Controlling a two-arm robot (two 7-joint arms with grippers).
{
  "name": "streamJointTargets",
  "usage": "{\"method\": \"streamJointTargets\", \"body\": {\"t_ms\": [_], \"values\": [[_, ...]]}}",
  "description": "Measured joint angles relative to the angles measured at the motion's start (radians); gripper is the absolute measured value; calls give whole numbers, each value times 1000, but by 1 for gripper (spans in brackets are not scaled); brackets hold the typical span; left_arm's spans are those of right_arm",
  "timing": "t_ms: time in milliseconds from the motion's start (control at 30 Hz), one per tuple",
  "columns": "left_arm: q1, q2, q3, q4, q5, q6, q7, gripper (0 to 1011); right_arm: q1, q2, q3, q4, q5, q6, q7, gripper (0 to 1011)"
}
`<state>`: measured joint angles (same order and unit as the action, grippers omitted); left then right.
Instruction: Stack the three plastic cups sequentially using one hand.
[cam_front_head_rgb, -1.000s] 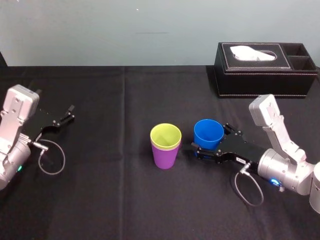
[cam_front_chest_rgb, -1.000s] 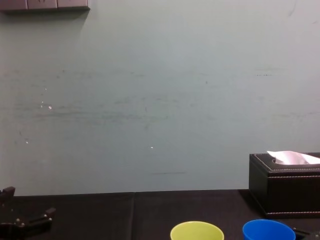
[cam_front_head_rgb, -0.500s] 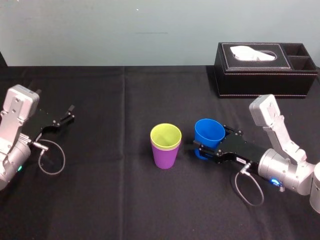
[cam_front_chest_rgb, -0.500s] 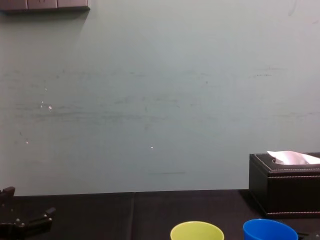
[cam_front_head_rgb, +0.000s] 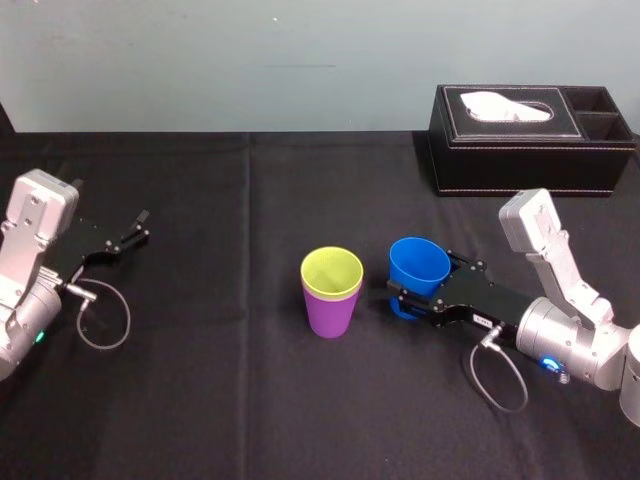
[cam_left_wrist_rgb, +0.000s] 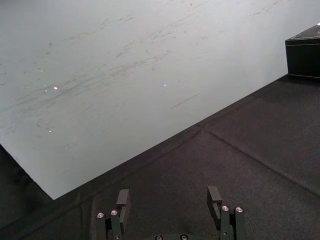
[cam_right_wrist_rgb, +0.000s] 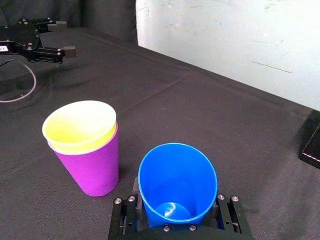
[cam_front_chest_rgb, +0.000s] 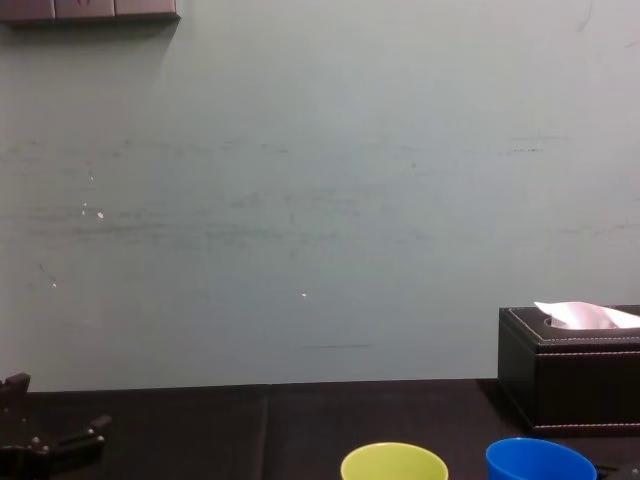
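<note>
— While the right gripper (cam_front_head_rgb: 424, 290) pinches the blue cup (cam_front_head_rgb: 418, 262) low on its wall, one jaw on each side, which step would you say is in hand?
— The last one, I judge. The yellow-green cup (cam_front_head_rgb: 331, 272) already sits inside the purple cup (cam_front_head_rgb: 330, 318), so only the blue one is left to go in.
— Where is that pair from the gripper?
— Just ahead of its fingertips and a little to one side, near the blue cup but not touching it. From the right wrist the pair stands upright, mouth open upward.
— And the blue cup itself?
— Between the jaws, mouth up, leaning a little. Whether its base is off the table (cam_front_head_rgb: 250, 400) I cannot tell.
— What does the next move call for?
— A lift high enough for the blue base to clear the yellow-green rim, then a short carry over the pair. After that, a straight descent with the cup brought upright, so it slides in rather than catching the rim and tipping the pair. The jaws should part only once it is seated.
— The other arm?
— The left gripper (cam_front_head_rgb: 125, 238) is parked well apart from the cups, spread wide on nothing. The tissue box (cam_front_head_rgb: 520, 135) is off behind the right gripper, out of the way
</note>
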<state>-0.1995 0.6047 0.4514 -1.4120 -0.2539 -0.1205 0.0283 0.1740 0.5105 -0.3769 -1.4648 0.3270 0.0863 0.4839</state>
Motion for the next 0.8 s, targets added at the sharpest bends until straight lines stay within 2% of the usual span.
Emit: {"method": "streamJointTargets", "body": {"t_ms": [133,400,667,800], "values": [[0,0,0,0,0,0,0,1011,-3,1,1,-3,0,0,-2,726],[0,0,0,0,0,0,0,1011,-34,17,27,-63,8,13,-28,726],[0,0,0,0,0,0,0,1012,-73,57,61,-205,19,73,-50,726],[0,0,0,0,0,0,0,1011,-74,67,71,-246,42,93,-43,726]]}}
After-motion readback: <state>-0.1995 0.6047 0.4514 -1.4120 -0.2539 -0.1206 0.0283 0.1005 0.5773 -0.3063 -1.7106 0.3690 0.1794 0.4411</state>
